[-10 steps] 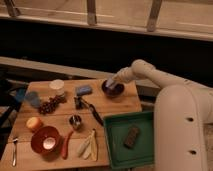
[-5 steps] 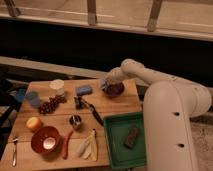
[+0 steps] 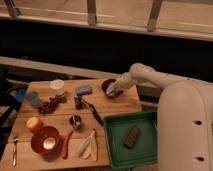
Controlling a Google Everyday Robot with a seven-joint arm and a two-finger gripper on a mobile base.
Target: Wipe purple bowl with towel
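Note:
The purple bowl [image 3: 106, 85] stands at the far right corner of the wooden table [image 3: 117, 105]. My gripper [image 3: 113, 90] reaches down into it from the right on the white arm [image 3: 142, 75]. It is shut on the towel [image 3: 111, 93], a pale blue-grey wad pressed against the bowl's inside at its near right side. Most of the towel is hidden by the gripper and the bowl's wall.
A blue sponge [image 3: 84, 90] lies left of the bowl, with a black-handled tool [image 3: 92, 112] nearer. A green tray [image 3: 131, 152] holding a brown block [image 3: 132, 136] sits at the front right. Further left are a white cup [image 3: 57, 86], grapes [image 3: 50, 105], a metal cup [image 3: 75, 121] and an orange-red bowl [image 3: 45, 140].
The gripper has stayed in the purple bowl with the towel, shifting only slightly. The arm and white body swung left, then back right. Nothing else on the table moved.

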